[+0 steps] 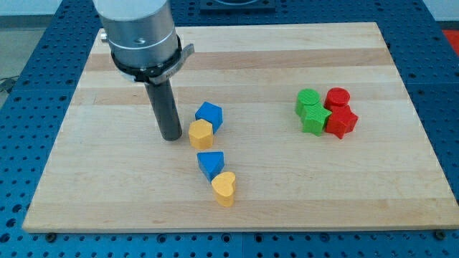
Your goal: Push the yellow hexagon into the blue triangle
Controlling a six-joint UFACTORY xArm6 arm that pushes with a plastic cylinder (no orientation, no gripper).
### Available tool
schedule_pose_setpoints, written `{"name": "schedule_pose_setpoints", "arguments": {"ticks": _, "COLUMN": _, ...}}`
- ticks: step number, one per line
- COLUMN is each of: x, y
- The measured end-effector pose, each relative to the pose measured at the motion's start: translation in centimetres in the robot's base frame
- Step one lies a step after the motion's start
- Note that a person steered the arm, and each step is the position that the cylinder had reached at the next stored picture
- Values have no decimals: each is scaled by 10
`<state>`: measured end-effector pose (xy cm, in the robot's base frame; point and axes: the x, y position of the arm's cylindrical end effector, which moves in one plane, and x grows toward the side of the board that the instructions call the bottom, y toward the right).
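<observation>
Dark rod upright, my tip [171,136] beside yellow hexagon [201,133]

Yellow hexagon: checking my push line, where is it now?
The yellow hexagon sits left of centre, touching the blue block above it, my tip just left, blue triangle below.

A dark cylindrical rod hangs from a silver metal arm housing [140,32] over a pale wooden table [237,204], and my tip [171,136] rests on the surface just to the view's left of the yellow hexagon block [201,133]. That hexagon touches a blue cube-like block [209,114] above it. Just below, apart from the hexagon, the blue triangle block [211,163] sits against a yellow heart-shaped block [224,188]. Well apart, toward the view's right, 4 blocks cluster together: a green rounded block [308,99], a green star-like block [315,119], a red rounded block [337,97] and a red angular block [341,122].
</observation>
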<state>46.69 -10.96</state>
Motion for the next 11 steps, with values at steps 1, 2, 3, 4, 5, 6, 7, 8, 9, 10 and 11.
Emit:
{"name": "schedule_pose_setpoints", "arguments": {"ticks": 1, "x": -19, "y": 23}}
{"name": "schedule_pose_setpoints", "arguments": {"ticks": 2, "x": -17, "y": 29}}
{"name": "schedule_pose_setpoints", "arguments": {"ticks": 3, "x": -2, "y": 48}}
{"name": "schedule_pose_setpoints", "arguments": {"ticks": 4, "x": 9, "y": 58}}
{"name": "schedule_pose_setpoints", "arguments": {"ticks": 5, "x": 20, "y": 73}}
{"name": "schedule_pose_setpoints", "arguments": {"ticks": 6, "x": 24, "y": 80}}
{"name": "schedule_pose_setpoints", "arguments": {"ticks": 7, "x": 28, "y": 87}}
{"name": "schedule_pose_setpoints", "arguments": {"ticks": 8, "x": 30, "y": 89}}
{"name": "schedule_pose_setpoints", "arguments": {"ticks": 9, "x": 34, "y": 90}}
{"name": "schedule_pose_setpoints", "arguments": {"ticks": 10, "x": 40, "y": 90}}
{"name": "schedule_pose_setpoints", "arguments": {"ticks": 11, "x": 41, "y": 90}}
